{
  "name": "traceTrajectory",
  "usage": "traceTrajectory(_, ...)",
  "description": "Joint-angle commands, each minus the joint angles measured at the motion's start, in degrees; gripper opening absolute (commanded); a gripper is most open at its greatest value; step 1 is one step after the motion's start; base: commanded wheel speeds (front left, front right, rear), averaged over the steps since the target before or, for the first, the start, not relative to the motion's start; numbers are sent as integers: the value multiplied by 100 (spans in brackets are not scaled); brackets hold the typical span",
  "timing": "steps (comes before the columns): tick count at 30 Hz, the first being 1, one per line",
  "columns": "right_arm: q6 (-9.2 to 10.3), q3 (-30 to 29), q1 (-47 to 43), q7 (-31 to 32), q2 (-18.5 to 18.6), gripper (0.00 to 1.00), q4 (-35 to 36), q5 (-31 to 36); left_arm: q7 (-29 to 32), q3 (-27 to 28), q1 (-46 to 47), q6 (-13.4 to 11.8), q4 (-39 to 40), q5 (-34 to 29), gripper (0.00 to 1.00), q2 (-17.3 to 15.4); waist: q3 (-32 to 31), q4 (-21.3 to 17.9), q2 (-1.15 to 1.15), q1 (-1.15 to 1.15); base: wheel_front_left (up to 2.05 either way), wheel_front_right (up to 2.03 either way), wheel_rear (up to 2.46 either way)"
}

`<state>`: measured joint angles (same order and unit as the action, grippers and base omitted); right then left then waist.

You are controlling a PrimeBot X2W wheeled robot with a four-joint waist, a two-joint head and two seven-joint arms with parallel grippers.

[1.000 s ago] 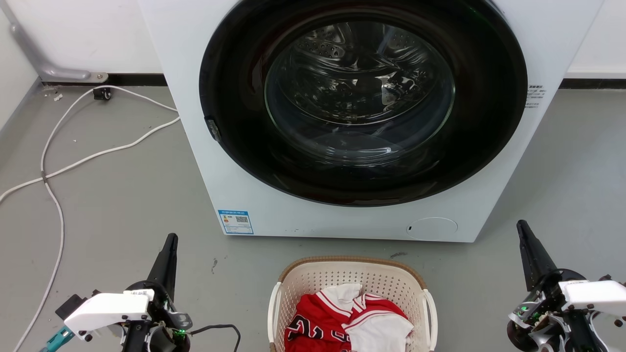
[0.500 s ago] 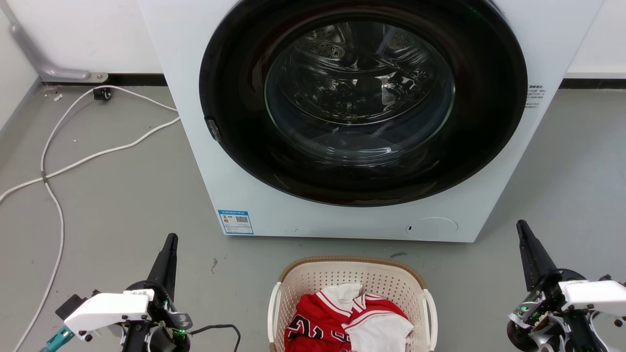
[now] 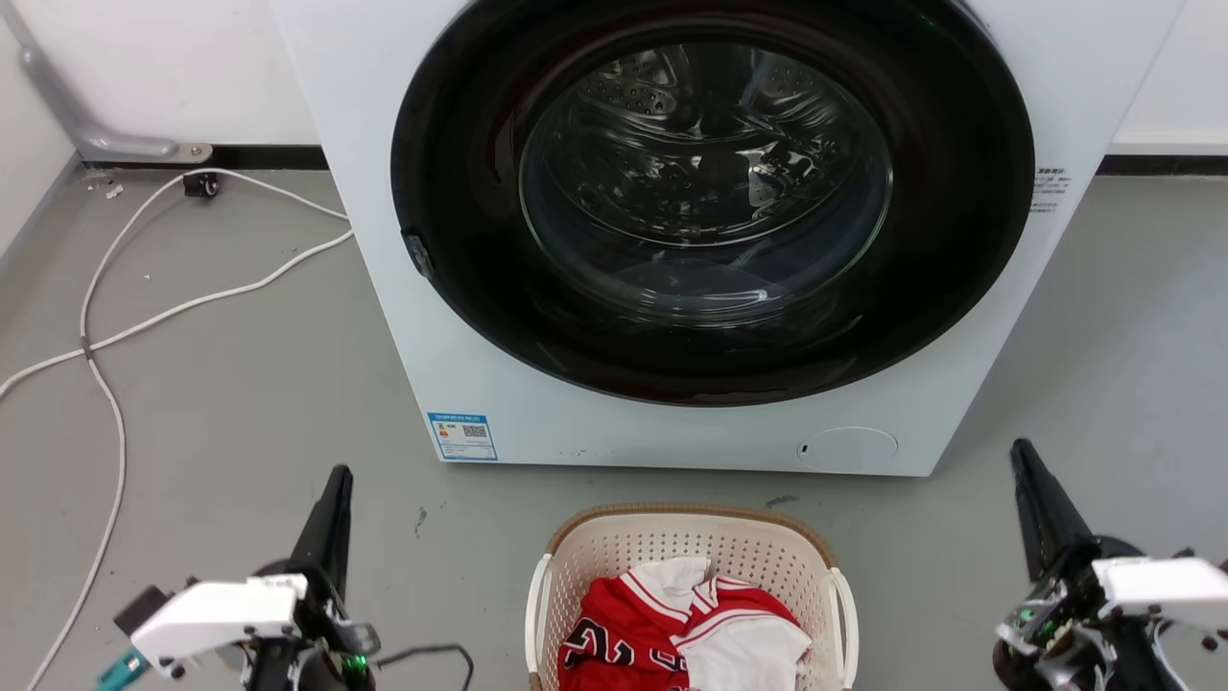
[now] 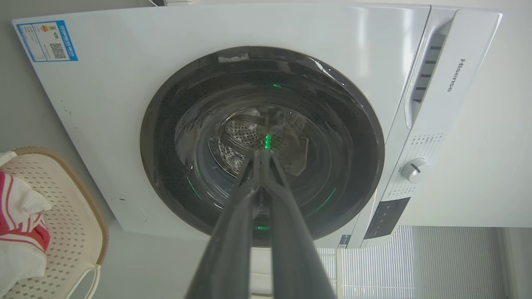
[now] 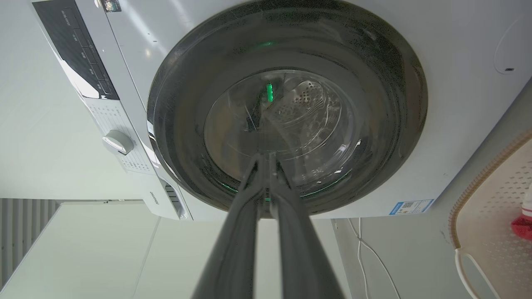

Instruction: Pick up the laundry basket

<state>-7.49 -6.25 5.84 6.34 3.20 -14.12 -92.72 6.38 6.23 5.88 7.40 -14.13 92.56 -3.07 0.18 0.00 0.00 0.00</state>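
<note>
Barely, both arms had sunk: the left gripper [image 3: 335,480] and right gripper [image 3: 1022,459], each with fingers pressed together, sat lower than a second before. The laundry basket [image 3: 687,510] stayed on the floor [image 3: 240,384] before the washing machine [image 3: 537,432], between them, untouched — the reach had probably just begun.

Bright even light, faint shadows; reflections on door glass [image 3: 705,182]; wrist views bowed at edges.

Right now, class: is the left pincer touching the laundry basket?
Apart. The head view shows grey floor between the left pincer and the laundry basket.
</note>
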Motion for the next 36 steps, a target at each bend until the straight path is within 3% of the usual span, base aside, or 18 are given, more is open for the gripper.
traceTrajectory(1, 0, 7, -49, -5, -4, 100, -63, 2, -6, -13, -49, -4, -65, -6, 100, 10, 0, 0, 0, 0, 0, 0, 0)
traceTrajectory(2, 0, 11, -100, -9, -10, 0, -106, 5, -9, -20, -96, -8, -114, -10, 0, 19, 0, 0, 0, 0, 0, 0, 0)
traceTrajectory(3, 0, 24, -126, -29, -12, 100, -109, 18, -29, -27, -120, -7, -121, -23, 100, 23, 1, 0, 0, 0, 0, 0, 0)
traceTrajectory(26, 0, 18, -263, -621, -16, 100, 68, 665, -622, 38, -313, -2, 184, -755, 100, 20, 16, -4, 0, 0, 0, 0, 0)
traceTrajectory(36, 0, -254, -188, -848, -17, 100, 189, 2137, -845, 440, -286, -113, 325, -1669, 100, 19, 40, -19, 0, 0, 0, 0, 0)
